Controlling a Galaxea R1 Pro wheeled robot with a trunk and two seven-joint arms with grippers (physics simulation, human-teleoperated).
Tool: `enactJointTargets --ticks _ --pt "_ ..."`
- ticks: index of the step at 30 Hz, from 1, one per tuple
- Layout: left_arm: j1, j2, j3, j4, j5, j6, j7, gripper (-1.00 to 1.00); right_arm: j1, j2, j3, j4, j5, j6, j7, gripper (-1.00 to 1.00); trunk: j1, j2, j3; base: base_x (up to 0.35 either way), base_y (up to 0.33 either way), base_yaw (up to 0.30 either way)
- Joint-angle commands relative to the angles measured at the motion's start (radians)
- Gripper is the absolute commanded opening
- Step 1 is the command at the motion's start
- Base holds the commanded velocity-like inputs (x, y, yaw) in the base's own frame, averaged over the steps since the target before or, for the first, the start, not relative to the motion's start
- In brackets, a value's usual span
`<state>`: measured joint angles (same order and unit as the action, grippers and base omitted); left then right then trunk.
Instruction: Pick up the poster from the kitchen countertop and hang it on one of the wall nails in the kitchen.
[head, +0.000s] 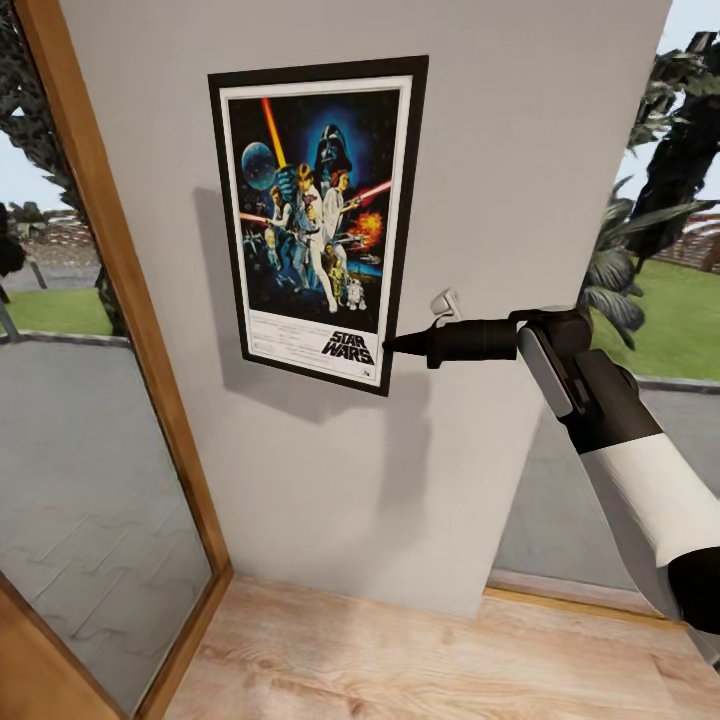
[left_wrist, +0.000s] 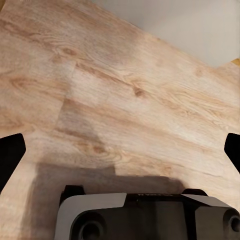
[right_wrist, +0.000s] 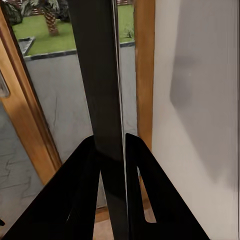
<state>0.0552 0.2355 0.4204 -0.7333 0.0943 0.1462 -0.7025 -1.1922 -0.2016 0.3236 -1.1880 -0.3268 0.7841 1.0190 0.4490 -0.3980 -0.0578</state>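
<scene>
- Our right gripper (head: 392, 345) is clamped on the poster (head: 318, 220), pinching its lower right edge. The right wrist view shows the frame edge (right_wrist: 102, 100) running between the two fingers (right_wrist: 150, 200), which press on it from both sides.
- The poster is held out in front of the grey wall (head: 520, 200), tilted a little off vertical, with a shadow behind it. We judge it is near the wall, but not touching it.
- We cannot make out any nail; it may be hidden behind the poster or too small to see. If we let go before the frame is caught on one, the poster will drop to the wood floor (head: 400, 650).
- The grip is at one low corner, far from the poster's middle. We judge that the frame could swing or twist in the fingers as we shift it, worsening the tilt.
- Pushing further toward the wall could jam the frame against it and lever it out of the pinch.
- Pulling the fingers away sideways after release could drag the frame off its hold.
- Our left gripper (left_wrist: 120, 150) hangs spread open over the floor, holding nothing, so it cannot catch a fall.
- The wooden window frame (head: 110, 250) stands just beside the poster; a leftward slip could knock it.
</scene>
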Motion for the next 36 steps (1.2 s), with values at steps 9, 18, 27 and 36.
enactJointTargets --ticks 9,18,27,36 --pt "0.0 0.0 0.001 -0.001 0.009 0.01 -0.003 1.0 -0.001 -0.001 0.002 0.001 -0.006 0.006 0.0 -1.0 0.001 -0.002 -0.002 0.151 0.0 0.0" --pt "0.0 0.0 0.001 -0.001 0.009 0.01 -0.003 1.0 -0.001 -0.001 0.002 0.001 -0.006 0.006 0.0 -1.0 0.001 -0.002 -0.002 0.171 0.0 0.0" --pt "0.0 0.0 0.001 -0.001 0.01 0.01 -0.003 1.0 -0.001 -0.001 0.002 -0.001 -0.006 0.006 0.0 -1.0 0.001 -0.002 -0.002 0.034 0.0 0.0" --pt "0.0 0.0 0.001 -0.001 0.01 0.01 -0.003 1.0 -0.001 -0.001 0.002 -0.001 -0.006 0.006 0.0 -1.0 0.001 -0.002 -0.002 0.133 0.0 0.0"
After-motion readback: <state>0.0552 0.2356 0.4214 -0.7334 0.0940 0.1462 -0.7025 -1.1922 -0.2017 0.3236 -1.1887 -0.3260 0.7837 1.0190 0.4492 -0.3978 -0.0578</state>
